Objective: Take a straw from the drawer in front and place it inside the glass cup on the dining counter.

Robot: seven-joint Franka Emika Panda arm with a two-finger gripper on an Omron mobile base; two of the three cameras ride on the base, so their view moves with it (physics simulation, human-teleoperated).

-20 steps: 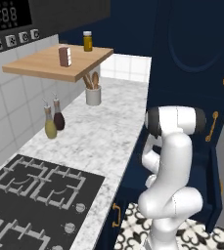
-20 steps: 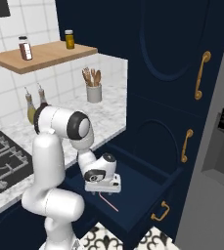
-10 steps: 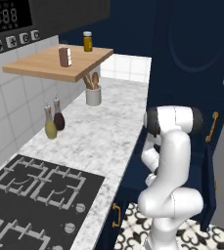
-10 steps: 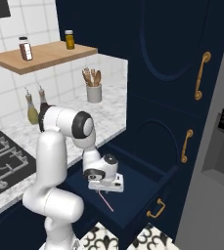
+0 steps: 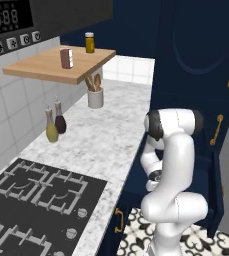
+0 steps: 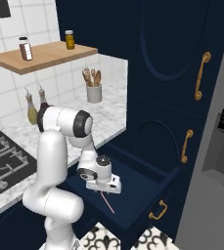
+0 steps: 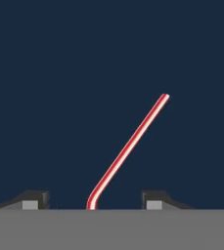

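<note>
Kitchen, left base view: marbled worktop (image 5: 106,135) with a black stove (image 5: 41,195) at its near end, navy cabinets behind; a wooden shelf (image 5: 61,65) carries two small jars, and a utensil crock (image 5: 95,97) and two bottles (image 5: 55,125) stand below it.
Arm, left base view: white arm (image 5: 173,170) folded down beside the worktop edge, in front of the open drawer (image 5: 213,195).
Drawer, right base view: navy drawer (image 6: 147,190) pulled out, gold handle on its front.
Gripper, right base view: gripper (image 6: 103,191) points down into the drawer, just over its floor.
Straw, right base view: pinkish-red straw (image 6: 107,202) lies on the drawer floor, one end right under the hand.
Straw, hand view: straw (image 7: 128,149) runs slantwise across the dark floor; its bent near end sits between the two fingertips (image 7: 35,200).
Grip, hand view: jaws spread, a clear gap on each side of the straw, neither tip touching it.
</note>
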